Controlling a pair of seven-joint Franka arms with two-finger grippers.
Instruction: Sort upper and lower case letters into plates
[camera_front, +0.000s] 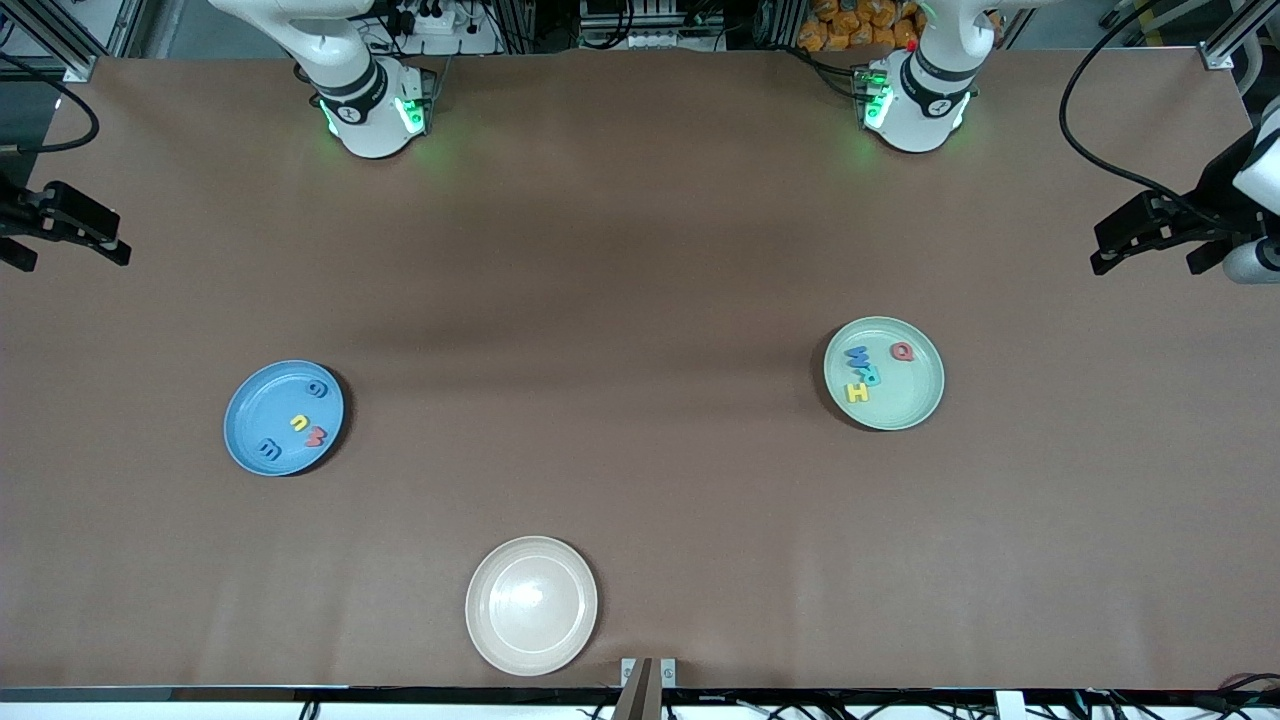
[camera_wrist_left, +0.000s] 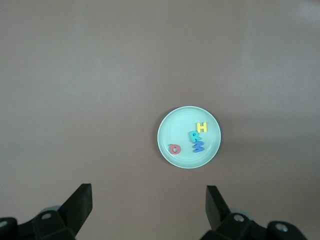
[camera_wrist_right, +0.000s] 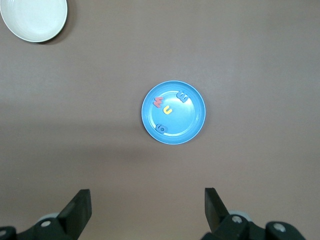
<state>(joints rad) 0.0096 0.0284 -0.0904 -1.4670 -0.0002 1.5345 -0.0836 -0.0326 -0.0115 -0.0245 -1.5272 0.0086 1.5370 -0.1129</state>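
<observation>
Sorting looks finished: the green plate (camera_front: 884, 373), toward the left arm's end of the surface, holds four capitals, blue W (camera_front: 858, 355), teal R (camera_front: 873, 375), yellow H (camera_front: 857, 392), with red Q (camera_front: 902, 351) near its one o'clock rim. The blue plate (camera_front: 284, 417), toward the right arm's end, holds m (camera_front: 268, 450), u (camera_front: 300, 423), w (camera_front: 316, 435) and a small blue letter (camera_front: 318, 391) at one o'clock. The white plate (camera_front: 531, 604) is bare. The left end effector (camera_wrist_left: 148, 205) and right end effector (camera_wrist_right: 147, 207) wait high, fingers apart. Best now is to keep both arms clear and verify each case.

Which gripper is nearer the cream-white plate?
Right gripper, at the table's edge past the blue plate. The cream-white plate lies toward that end; left gripper waits at the other edge.
</observation>
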